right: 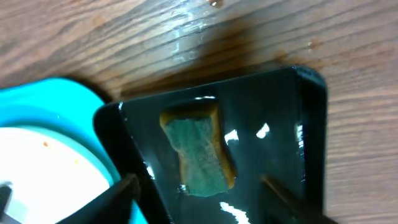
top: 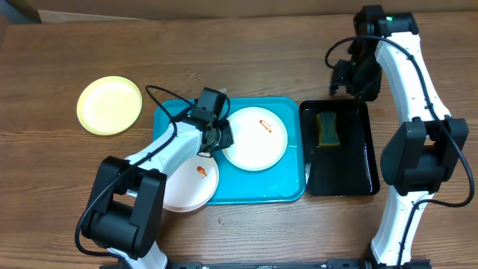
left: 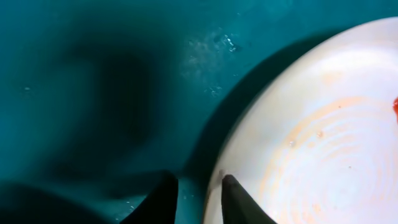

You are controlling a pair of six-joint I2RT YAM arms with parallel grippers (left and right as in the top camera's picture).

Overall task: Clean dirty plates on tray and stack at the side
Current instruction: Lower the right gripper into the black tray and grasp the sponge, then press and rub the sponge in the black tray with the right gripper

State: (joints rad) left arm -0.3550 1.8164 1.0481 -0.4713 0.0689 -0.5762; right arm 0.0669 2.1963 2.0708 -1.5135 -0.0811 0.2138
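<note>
On the turquoise tray [top: 246,187] lies a white plate [top: 256,138] with a red-orange smear. A second smeared white plate [top: 190,183] hangs over the tray's front-left rim. The pale yellow-green plate [top: 109,104] rests on the table at the far left. My left gripper [top: 222,138] is low at the first plate's left rim. In the left wrist view its jaws [left: 199,196] straddle that plate's [left: 323,137] rim, narrowly open, with tray [left: 93,74] showing in the gap. My right gripper [top: 347,81] hangs wide open and empty.
A black tray [top: 351,172] stands right of the turquoise one, with a green-and-yellow sponge [top: 327,128] lying in it. The right wrist view shows that sponge [right: 198,152] below the right gripper [right: 198,183], in the wet black tray [right: 267,106].
</note>
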